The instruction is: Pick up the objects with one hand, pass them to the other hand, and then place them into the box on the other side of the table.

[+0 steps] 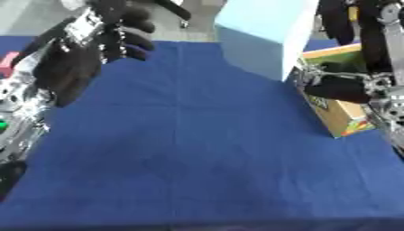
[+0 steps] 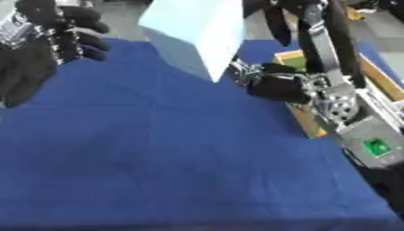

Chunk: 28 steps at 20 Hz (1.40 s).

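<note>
A large light blue block [image 2: 197, 31] hangs tilted above the far middle of the table. My right hand [image 2: 276, 88] is shut on it: dark fingers reach over its top right side and the thumb presses from below. Just beneath that hand, at the table's right edge, stands an open cardboard box [image 1: 347, 118] with a yellow and green rim. The wrist hides most of its inside. My left hand [image 1: 83, 54] is raised at the upper left, a little way from the block, with its fingers relaxed and slightly bent, holding nothing.
A blue cloth [image 1: 197, 158] covers the whole table. At the far left edge a small red thing [image 1: 8, 61] shows behind my left arm.
</note>
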Each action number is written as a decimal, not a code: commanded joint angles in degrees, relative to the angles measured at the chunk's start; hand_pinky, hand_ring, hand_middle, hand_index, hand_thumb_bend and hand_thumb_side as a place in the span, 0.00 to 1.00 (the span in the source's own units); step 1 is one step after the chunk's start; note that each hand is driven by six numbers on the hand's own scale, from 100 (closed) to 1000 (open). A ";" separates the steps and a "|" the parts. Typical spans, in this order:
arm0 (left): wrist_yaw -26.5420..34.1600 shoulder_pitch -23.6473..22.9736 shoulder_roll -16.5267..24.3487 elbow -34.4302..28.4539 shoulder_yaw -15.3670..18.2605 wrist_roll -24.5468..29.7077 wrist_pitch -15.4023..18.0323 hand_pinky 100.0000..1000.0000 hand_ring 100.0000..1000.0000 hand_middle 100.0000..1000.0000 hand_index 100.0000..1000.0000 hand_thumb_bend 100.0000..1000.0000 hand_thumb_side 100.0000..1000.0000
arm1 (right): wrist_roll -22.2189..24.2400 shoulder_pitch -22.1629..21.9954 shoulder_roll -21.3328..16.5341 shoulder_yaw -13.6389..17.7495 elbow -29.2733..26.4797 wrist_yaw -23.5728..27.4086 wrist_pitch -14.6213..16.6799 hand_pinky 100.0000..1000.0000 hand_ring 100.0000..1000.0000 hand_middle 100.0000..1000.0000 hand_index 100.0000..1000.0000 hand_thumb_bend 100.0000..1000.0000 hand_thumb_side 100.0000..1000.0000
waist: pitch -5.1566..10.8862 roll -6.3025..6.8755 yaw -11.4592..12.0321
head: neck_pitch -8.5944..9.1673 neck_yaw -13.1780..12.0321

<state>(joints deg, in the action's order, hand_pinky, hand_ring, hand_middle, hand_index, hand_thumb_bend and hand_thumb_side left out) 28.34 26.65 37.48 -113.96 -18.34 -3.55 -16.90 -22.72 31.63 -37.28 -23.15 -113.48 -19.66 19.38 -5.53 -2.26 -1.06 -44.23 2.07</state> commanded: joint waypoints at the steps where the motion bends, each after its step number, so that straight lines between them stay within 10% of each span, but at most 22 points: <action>1: -0.56 -1.67 2.68 -0.63 3.27 -2.81 1.56 0.72 0.68 0.69 0.79 0.49 0.72 | 0.52 -0.89 -2.63 2.18 -1.11 2.78 -1.92 0.00 0.00 0.00 0.32 0.14 0.00 | 0.57 -0.01 0.08 | 0.11 0.98; 14: -3.38 -12.01 1.88 -0.63 9.52 -7.99 7.04 0.72 0.69 0.69 0.78 0.50 0.70 | -3.35 -13.09 -6.29 9.43 -1.11 7.01 -10.91 0.00 0.00 0.00 0.31 0.09 0.00 | 0.05 0.03 0.18 | 0.11 3.65; 24: -6.27 -19.48 -1.05 -0.63 14.89 -12.06 11.79 0.73 0.69 0.69 0.78 0.51 0.69 | -8.96 -20.27 -7.92 15.40 -0.66 17.05 -30.28 0.00 0.00 0.00 0.29 0.02 0.02 | -0.32 0.37 1.22 | 0.11 6.79; 28: -7.23 -21.83 -2.46 -0.63 16.40 -13.52 13.05 0.73 0.69 0.69 0.78 0.51 0.68 | -9.75 -19.09 -8.64 15.95 8.18 23.81 -35.22 0.00 0.00 0.00 0.30 0.01 0.07 | -0.33 0.42 2.03 | 0.11 7.86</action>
<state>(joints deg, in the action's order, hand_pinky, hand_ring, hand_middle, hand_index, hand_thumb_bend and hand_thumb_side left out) 21.58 4.50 34.44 -113.93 -3.11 -16.62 -4.35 -32.09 11.82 -43.42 -8.37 -106.91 2.29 -14.48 -5.63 -2.24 1.04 -44.25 9.51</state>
